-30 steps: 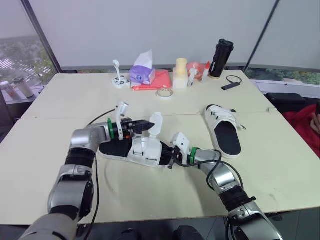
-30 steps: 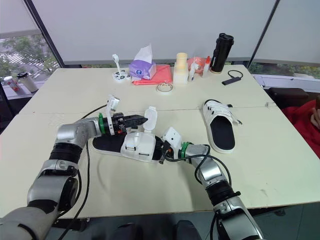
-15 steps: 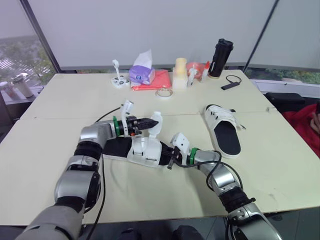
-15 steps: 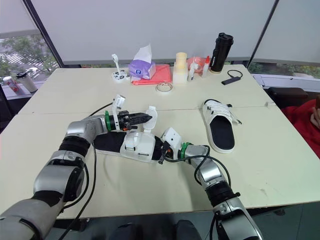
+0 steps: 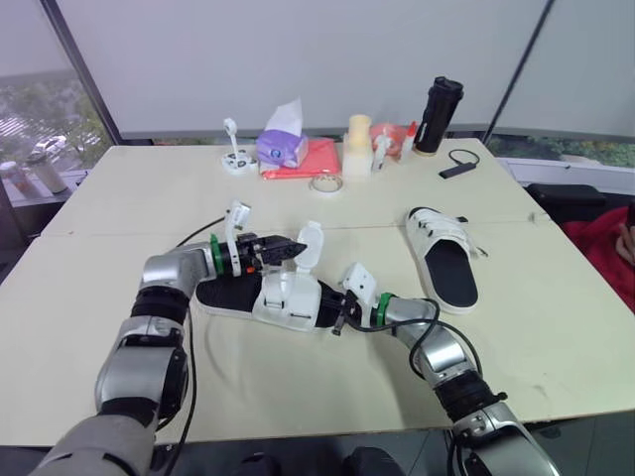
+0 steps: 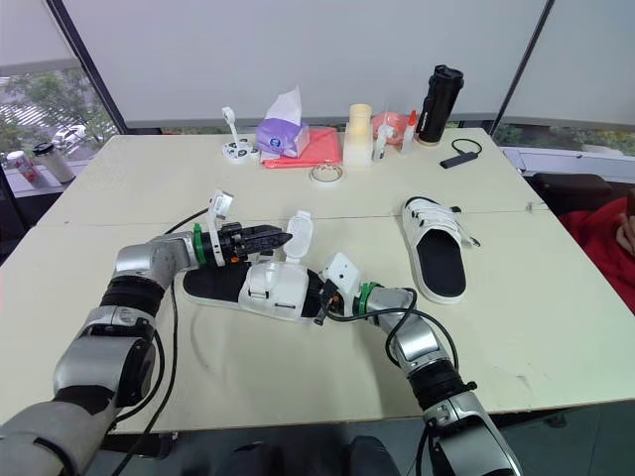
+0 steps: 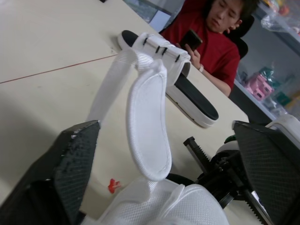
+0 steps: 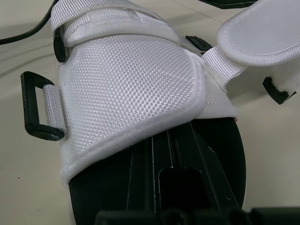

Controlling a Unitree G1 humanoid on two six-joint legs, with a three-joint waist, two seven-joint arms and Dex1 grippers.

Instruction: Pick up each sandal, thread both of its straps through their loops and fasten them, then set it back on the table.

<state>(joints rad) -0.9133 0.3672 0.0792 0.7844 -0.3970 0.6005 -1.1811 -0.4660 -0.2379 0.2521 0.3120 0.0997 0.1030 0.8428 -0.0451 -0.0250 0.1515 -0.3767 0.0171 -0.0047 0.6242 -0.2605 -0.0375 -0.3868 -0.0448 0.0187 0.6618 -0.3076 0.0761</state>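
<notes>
Threading step on the near sandal (image 5: pixel 260 295), which lies on the table (image 5: pixel 119 188) between the two grippers. R gripper (image 5: pixel 339 314) is shut over the sole's end, both fingers together on the black footbed; looks like it's the anchor. L gripper (image 5: pixel 295 247) sits just above the sandal's upper, fingers (image 7: pixel 70 173) spread wide. The free white strap (image 5: pixel 311 241) stands upright right ahead of them, in line w/ the gap but not pinched, no contact I can see. Black loop (image 8: pixel 36 112) hangs empty off the upper's side, close in front of R gripper, so that strap isn't through yet. Second sandal (image 5: pixel 444 260) lies flat well off to R gripper's outer side; its straps look done up, tho can't be sure. Step in hand, I'd say: catching the strap tip. Next move calls for L to ease fwd, close on the strap near its tip w/o folding it, then swing it down to the loop while R holds the sole steady. Floppy strap could slip out or miss the slot.
</notes>
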